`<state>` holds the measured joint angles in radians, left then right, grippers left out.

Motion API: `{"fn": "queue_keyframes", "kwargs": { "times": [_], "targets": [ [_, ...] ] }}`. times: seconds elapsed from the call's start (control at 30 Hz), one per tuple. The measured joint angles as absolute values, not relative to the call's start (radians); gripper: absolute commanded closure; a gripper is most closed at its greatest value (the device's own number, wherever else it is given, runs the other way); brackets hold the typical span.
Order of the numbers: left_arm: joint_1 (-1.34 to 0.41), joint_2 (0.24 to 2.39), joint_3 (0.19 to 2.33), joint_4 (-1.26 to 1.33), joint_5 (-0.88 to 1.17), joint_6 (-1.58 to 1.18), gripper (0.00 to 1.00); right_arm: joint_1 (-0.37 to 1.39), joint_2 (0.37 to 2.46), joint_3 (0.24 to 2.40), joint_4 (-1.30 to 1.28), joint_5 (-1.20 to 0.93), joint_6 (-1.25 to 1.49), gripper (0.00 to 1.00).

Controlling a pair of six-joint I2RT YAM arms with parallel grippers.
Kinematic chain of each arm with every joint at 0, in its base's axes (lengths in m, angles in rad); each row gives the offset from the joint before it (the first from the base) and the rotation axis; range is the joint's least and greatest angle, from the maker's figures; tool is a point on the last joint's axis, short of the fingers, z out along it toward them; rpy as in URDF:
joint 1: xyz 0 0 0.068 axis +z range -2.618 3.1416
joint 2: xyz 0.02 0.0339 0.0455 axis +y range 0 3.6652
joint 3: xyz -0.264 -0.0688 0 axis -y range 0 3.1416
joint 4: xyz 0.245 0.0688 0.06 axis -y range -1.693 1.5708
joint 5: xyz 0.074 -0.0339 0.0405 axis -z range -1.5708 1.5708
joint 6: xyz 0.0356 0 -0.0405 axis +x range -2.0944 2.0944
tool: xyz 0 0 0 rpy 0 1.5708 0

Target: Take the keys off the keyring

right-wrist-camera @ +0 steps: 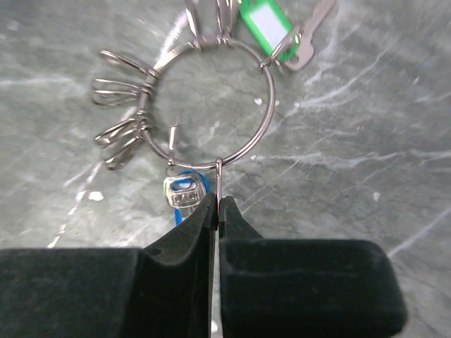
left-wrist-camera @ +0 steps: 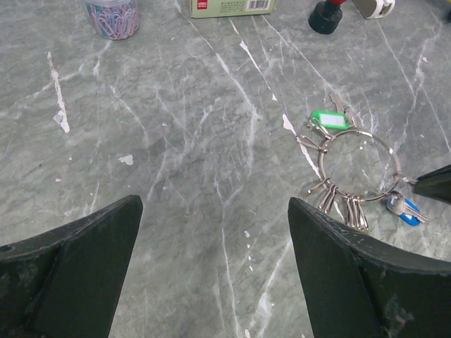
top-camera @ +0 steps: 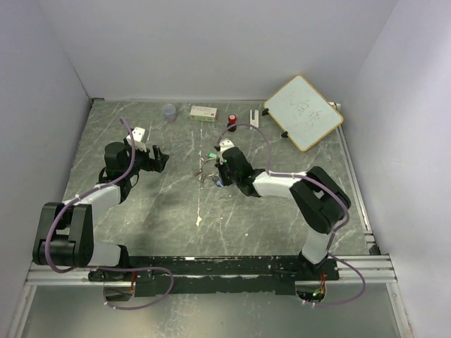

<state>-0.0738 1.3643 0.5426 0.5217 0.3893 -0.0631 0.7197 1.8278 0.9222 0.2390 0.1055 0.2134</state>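
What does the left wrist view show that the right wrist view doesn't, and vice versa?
Left wrist only: the open left gripper, a cup of paper clips, a green-and-white box, a red-and-black knob. Right wrist only: the grip itself, the right gripper shut on a thin wire of the keyring. Both: the keyring, green key and blue key on the marbled table.

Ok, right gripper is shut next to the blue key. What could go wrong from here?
The right gripper is shut on only a small wire loop off the keyring, so it could slip free. The left gripper is open and apart from the ring, so a pull may drag the whole bunch, green-tagged key included.
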Motion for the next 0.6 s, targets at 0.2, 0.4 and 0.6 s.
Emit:
{"fn": "queue_keyframes", "kwargs": {
  "times": [0.2, 0.4, 0.6],
  "targets": [
    [-0.074, 1.378, 0.543, 0.526, 0.424, -0.063, 0.0, 0.74, 1.634, 0.98, 0.154, 0.123, 0.148, 1.0],
    [-0.074, 1.377, 0.549, 0.532, 0.5, -0.08, 0.05, 0.741, 1.477, 1.075, 0.137, 0.126, 0.12, 1.0],
    [-0.077, 1.348, 0.6, 0.555, 0.596, -0.147, 0.22, 0.748, 1.424, 1.094, 0.086, 0.117, 0.118, 1.0]
  ]
}}
